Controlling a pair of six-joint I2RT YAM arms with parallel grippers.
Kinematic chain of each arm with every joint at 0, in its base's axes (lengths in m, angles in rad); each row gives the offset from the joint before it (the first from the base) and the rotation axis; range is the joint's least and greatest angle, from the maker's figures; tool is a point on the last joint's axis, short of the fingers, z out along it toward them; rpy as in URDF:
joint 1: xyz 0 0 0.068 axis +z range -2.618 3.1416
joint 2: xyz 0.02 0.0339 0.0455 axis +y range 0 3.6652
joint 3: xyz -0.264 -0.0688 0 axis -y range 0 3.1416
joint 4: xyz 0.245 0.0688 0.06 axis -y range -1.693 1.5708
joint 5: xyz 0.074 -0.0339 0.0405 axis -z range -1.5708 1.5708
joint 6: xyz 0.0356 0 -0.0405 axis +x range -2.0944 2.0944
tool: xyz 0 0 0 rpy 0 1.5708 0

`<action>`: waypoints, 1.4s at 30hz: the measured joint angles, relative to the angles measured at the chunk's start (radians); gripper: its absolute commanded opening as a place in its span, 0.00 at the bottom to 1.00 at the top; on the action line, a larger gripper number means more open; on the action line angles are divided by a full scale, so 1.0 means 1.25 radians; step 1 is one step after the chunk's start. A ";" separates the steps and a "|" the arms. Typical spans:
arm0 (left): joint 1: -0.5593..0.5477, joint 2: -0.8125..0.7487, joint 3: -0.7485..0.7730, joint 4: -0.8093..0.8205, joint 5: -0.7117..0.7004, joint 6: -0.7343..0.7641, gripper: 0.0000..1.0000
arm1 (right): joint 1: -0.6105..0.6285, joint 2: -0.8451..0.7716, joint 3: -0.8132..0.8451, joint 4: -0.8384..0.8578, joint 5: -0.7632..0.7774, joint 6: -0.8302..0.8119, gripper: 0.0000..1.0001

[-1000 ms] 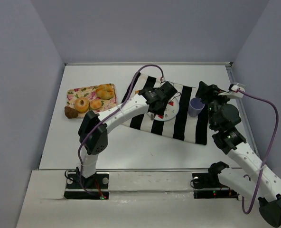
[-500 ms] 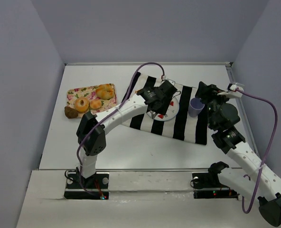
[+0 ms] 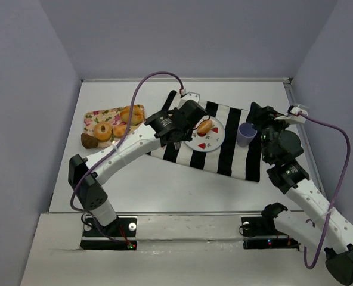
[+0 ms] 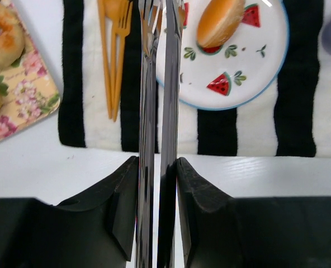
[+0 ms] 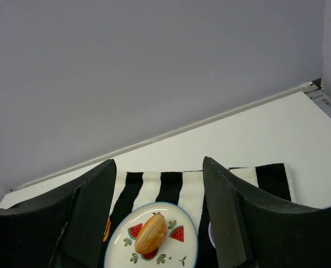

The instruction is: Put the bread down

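We see the bread (image 4: pixel 220 21), smooth and golden, upper right, inside the plate (image 4: pixel 255 67) rim; left gripper (image 4: pixel 159 11) partly closed, holding metal tongs; right gripper (image 5: pixel 157 167) spread wide.

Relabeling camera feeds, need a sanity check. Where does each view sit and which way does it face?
Top external: above and behind the bases, looking down on the table; the left arm and right arm show.
Left wrist: on the left arm, looking down along the partly shut left end effector at the striped cloth.
Right wrist: on the right arm, looking low across the table toward the back wall; the open right end effector frames the view.
Shared: all three show the bread on the plate.
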State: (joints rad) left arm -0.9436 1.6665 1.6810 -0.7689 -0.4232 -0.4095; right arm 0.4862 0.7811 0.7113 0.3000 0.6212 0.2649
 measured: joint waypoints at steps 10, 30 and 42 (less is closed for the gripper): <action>0.000 -0.168 -0.257 -0.071 -0.068 -0.181 0.41 | 0.000 -0.001 0.000 0.000 0.000 0.000 0.69; 0.102 -0.388 -0.655 -0.177 -0.053 -0.564 0.51 | 0.000 0.027 -0.002 0.000 -0.006 0.003 0.69; 0.148 -0.350 -0.726 -0.095 0.005 -0.558 0.94 | 0.000 0.038 -0.002 0.000 -0.006 0.003 0.69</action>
State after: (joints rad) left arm -0.7589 1.2285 0.7738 -0.8875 -0.4164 -1.1069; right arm 0.4862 0.8280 0.7094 0.2996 0.6140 0.2687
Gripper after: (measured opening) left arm 0.844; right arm 0.688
